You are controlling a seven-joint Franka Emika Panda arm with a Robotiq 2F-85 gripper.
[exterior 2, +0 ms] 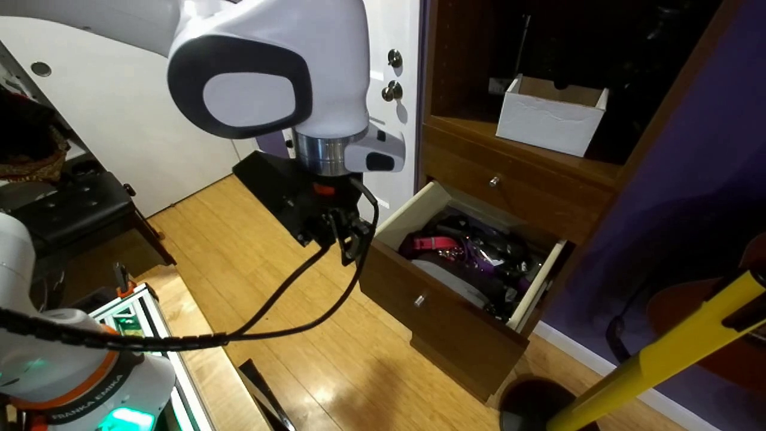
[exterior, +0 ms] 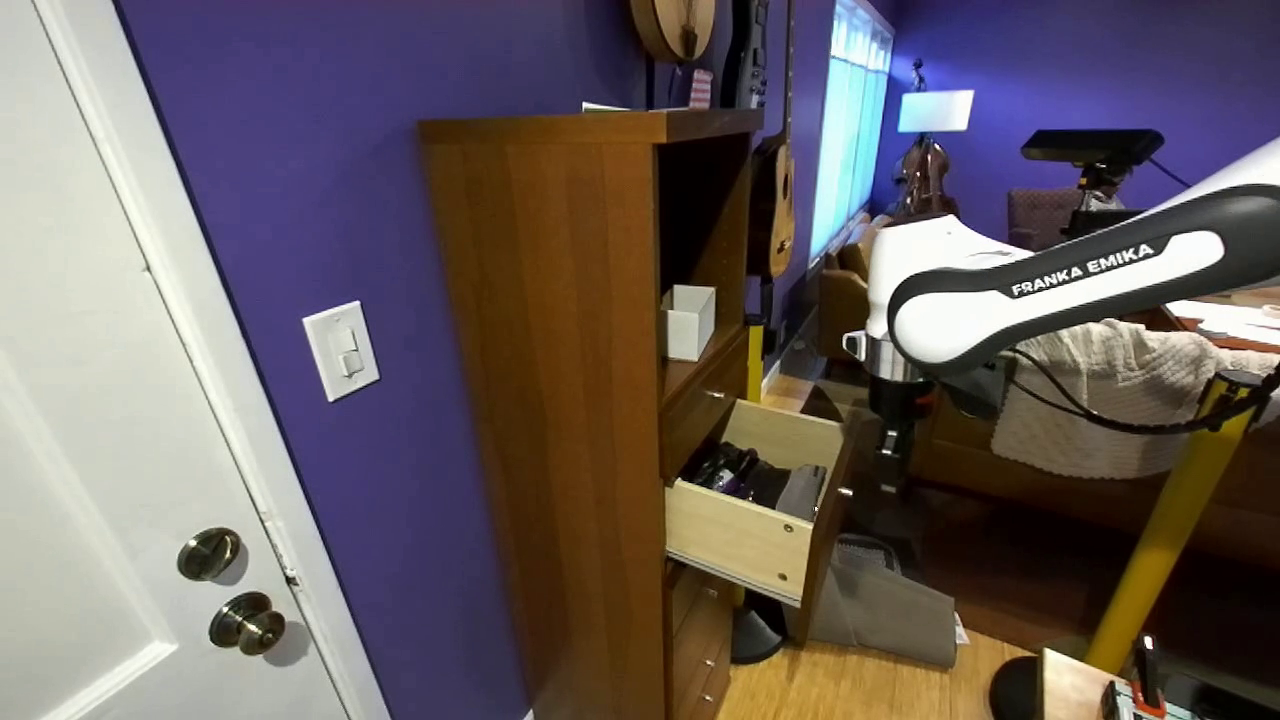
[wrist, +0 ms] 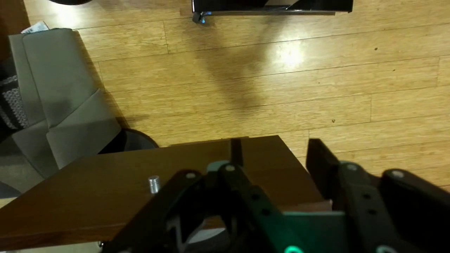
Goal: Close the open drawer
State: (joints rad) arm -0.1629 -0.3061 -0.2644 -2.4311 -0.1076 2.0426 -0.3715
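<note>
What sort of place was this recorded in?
Most likely a home, perhaps a living room or music room: an acoustic guitar hangs on the purple wall, a cello-like instrument shows farther back, and a pale blanket is draped behind the arm.

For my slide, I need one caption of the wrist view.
Open gripper near the open drawer with its metal knob, wooden floor beyond.
</note>
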